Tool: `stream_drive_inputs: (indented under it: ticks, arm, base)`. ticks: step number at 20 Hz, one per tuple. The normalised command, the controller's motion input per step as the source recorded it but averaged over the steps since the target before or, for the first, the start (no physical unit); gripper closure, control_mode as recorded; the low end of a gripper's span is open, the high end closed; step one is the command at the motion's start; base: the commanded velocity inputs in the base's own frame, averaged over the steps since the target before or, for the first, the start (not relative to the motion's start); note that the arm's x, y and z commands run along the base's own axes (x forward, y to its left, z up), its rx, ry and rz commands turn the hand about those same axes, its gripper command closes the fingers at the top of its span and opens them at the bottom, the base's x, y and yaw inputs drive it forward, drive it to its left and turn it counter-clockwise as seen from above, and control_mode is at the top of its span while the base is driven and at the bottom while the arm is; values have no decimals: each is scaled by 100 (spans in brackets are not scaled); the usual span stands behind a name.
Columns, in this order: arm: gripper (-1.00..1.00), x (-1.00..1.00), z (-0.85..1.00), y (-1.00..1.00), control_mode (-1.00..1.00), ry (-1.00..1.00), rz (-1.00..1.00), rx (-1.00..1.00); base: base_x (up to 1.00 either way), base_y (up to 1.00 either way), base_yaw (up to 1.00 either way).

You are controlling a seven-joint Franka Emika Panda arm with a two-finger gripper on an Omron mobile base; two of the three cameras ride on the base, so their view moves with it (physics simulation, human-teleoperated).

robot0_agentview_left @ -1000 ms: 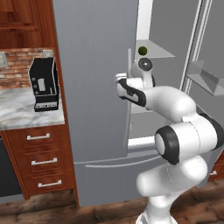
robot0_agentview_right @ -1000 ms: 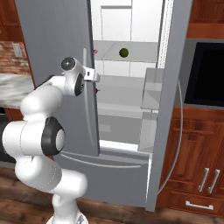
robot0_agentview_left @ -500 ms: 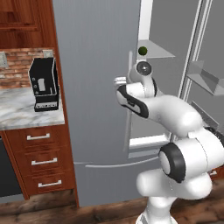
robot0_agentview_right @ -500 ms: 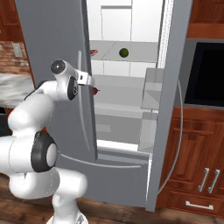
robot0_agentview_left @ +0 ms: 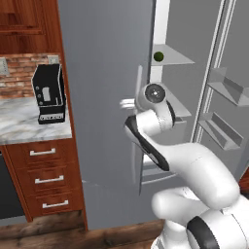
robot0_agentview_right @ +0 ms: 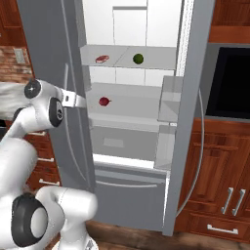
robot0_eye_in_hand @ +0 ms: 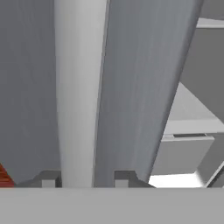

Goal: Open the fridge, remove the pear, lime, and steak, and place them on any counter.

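Observation:
The grey fridge (robot0_agentview_left: 107, 73) stands with both doors open. On its upper shelf lie the steak (robot0_agentview_right: 102, 59) and the lime (robot0_agentview_right: 138, 58), which also shows in the left base view (robot0_agentview_left: 158, 56). The dark red pear (robot0_agentview_right: 103, 101) sits one shelf lower. My gripper (robot0_agentview_right: 78, 101) is at the long handle (robot0_agentview_right: 68, 73) of the left door. In the hand view my gripper (robot0_eye_in_hand: 83, 179) straddles that handle (robot0_eye_in_hand: 78, 109), open, with a small gap at the right fingertip (robot0_eye_in_hand: 124, 177). The marble counter (robot0_agentview_left: 19, 126) lies to the left of the fridge.
A black coffee machine (robot0_agentview_left: 48, 92) stands on the counter, above wood drawers (robot0_agentview_left: 44, 180). The right fridge door (robot0_agentview_right: 190, 122) hangs open with shelves inside. A black oven (robot0_agentview_right: 229, 83) sits in wood cabinets (robot0_agentview_right: 219, 185) to the right.
The left door has swung wider with my hand on its handle, uncovering the steak. The fingers have parted a little around the handle.

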Motion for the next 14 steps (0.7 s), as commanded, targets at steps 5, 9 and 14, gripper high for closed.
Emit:
stream_drive_inputs:
  ticks: [5,9,14]
  arm:
    - [100,-100,0,32,-100,0,-12,-6]
    - [100,-100,0,55,-100,0,-21,-9]
    - [100,-100,0,47,-100,0,-23,-8]
  base:
    - [0,0,0]
    - [0,0,0]
    - [0,0,0]
